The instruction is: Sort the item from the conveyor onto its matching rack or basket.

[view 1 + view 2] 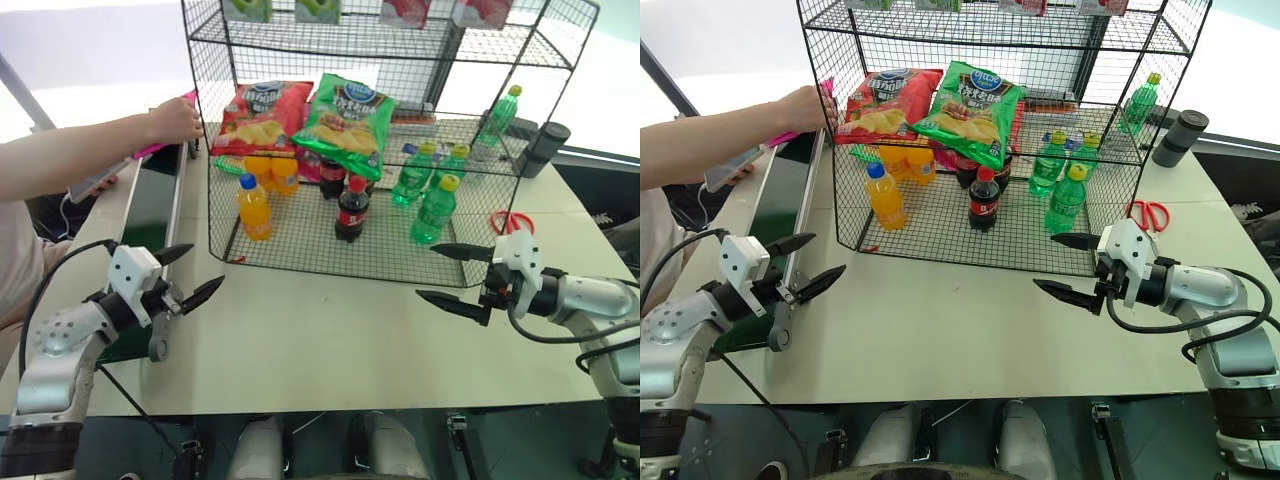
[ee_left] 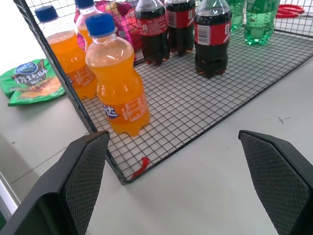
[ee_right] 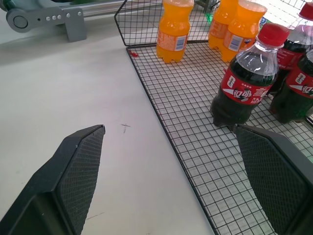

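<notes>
A person's hand (image 1: 176, 121) holds the glossy magenta-pink crisp bag (image 1: 165, 127) over the far end of the long dark green conveyor belt (image 1: 150, 215), just left of the tall black wire-grid rack (image 1: 400, 262). Both grippers hover above the pale table (image 1: 330, 340) in front of that rack, the left gripper (image 1: 187, 275) and the right gripper (image 1: 452, 274) each spread wide and empty. The left wrist view adds a small green crisp packet (image 2: 32, 81) lying on the table outside the rack's side wall, near the orange soda bottles (image 2: 120, 85).

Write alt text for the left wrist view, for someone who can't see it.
An open left pincer hovers over a pale table facing a black wire rack holding orange soda bottles and cola bottles. A green crisp bag lies beside the rack.
</notes>
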